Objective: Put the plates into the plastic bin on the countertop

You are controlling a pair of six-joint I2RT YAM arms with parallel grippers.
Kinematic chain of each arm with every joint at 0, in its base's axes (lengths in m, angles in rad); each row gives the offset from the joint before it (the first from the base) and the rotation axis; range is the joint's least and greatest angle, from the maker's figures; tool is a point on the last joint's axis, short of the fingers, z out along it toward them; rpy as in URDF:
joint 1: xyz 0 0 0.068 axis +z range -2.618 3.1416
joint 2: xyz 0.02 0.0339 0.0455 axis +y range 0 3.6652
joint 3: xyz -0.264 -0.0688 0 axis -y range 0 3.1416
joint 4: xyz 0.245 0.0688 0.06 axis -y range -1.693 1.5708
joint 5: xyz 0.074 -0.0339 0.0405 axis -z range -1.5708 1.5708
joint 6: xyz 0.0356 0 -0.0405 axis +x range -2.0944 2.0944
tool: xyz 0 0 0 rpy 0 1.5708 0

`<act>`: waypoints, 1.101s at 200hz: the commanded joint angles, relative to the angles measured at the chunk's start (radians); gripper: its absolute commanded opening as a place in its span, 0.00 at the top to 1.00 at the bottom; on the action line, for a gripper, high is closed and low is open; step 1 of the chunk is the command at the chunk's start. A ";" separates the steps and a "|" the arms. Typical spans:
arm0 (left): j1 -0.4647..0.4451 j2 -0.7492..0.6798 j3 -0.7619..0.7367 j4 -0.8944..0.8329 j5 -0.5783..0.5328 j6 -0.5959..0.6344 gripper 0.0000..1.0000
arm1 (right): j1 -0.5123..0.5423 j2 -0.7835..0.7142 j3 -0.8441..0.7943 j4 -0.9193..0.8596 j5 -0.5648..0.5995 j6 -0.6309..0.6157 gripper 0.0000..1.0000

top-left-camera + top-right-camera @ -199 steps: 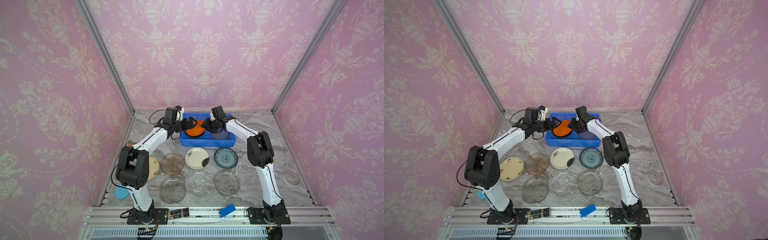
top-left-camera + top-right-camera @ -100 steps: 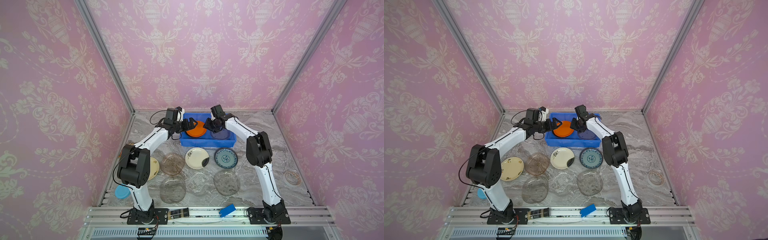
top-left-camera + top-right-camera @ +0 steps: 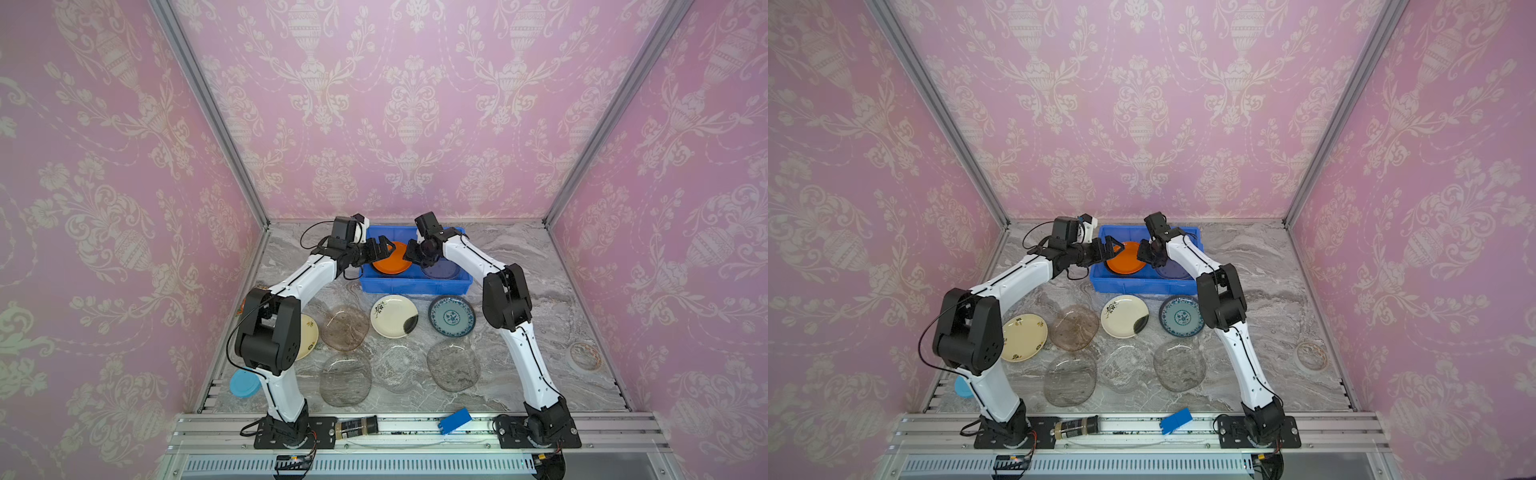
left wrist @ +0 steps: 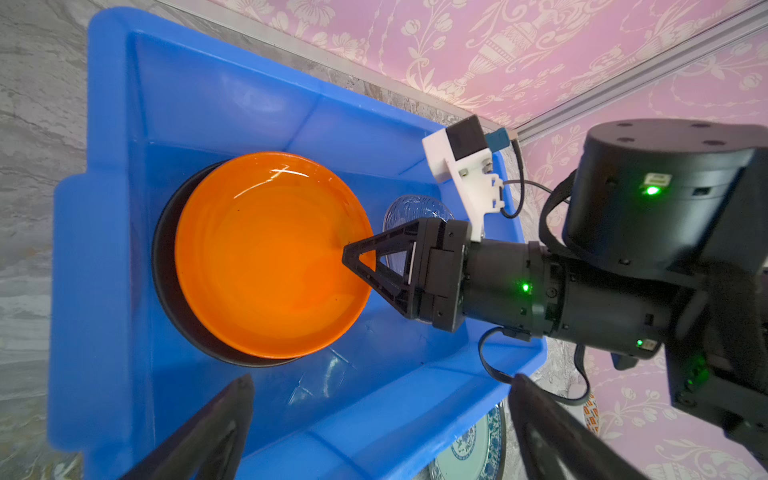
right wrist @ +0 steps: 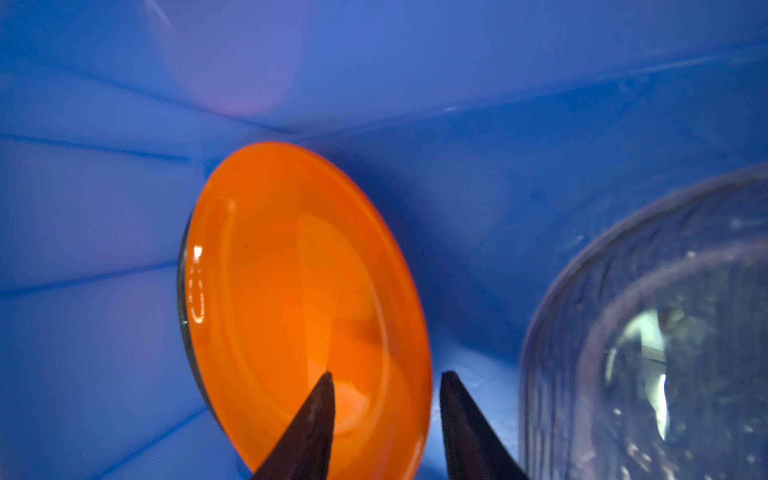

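Down has come the orange plate [image 4: 266,257]: tipped up a second ago, it now rests on the black plate [image 4: 166,286]. Astride its rim sits the right pincer [image 5: 386,378], tips apart, not pinching, let go! Over the left part of the blue plastic bin [image 4: 108,208], the left pincer [image 4: 380,380] gapes wide, empty. Both plates are inside that bin, with a clear glass plate [image 5: 665,332] beside them. Seven more plates [image 3: 392,316] lie on the marble desk [image 3: 519,257].

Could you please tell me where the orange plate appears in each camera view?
Top view: orange plate, left half of the blue plastic bin.
Top view: the plate, same spot.
Left wrist: the plate, stacked on a black plate.
Right wrist: the plate, beside a clear glass plate.
Shared landmark: the bin.
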 commanded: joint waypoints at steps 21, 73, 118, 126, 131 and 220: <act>-0.015 0.021 -0.008 0.000 0.002 0.000 0.03 | 0.027 0.053 0.086 -0.055 0.005 -0.021 0.57; -0.022 0.030 -0.002 -0.001 0.003 0.003 0.03 | 0.029 0.010 0.049 -0.069 0.071 -0.051 0.57; -0.052 0.023 0.016 -0.023 -0.004 0.031 0.02 | 0.022 -0.087 0.004 -0.047 0.109 -0.075 0.55; -0.058 0.020 0.021 -0.035 -0.010 0.041 0.02 | 0.019 -0.110 -0.001 -0.048 0.111 -0.097 0.55; -0.062 0.018 0.023 -0.040 -0.013 0.047 0.02 | 0.017 -0.125 -0.005 -0.048 0.110 -0.108 0.55; -0.246 -0.180 -0.117 -0.163 -0.142 0.154 0.04 | -0.058 -0.795 -0.827 0.362 0.037 -0.087 0.58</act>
